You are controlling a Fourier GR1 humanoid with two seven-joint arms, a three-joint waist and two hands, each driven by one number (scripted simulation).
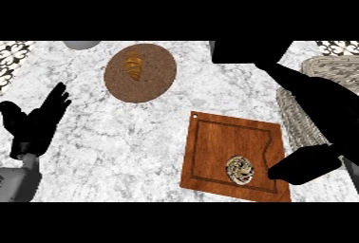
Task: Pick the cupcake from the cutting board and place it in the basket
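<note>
Your right hand (308,166) is the closest thing in the head view. It is a big dark shape at the right side, just beside the cupcake (240,170). It covers the right edge of the board (224,142). You cannot tell if its fingers are open or curled, because it shows only as a black blob.

You can see the cupcake sitting on the board, near the bottom right corner. Nothing holds it yet, as far as you can see. So you look to be at the reaching step, before the pick.

Your left hand (38,118) rests at the left edge with its fingers straight and up. It holds nothing.

At the back you have a round brown plate (154,83) with a croissant (133,65) on it. Leave those alone.

Look for the basket (333,71) at the far right. Your right arm hides much of it.

Next, I think you should bring your right hand over the cupcake and curl your fingers around it. Then lift it straight up and carry it back to the basket.
</note>
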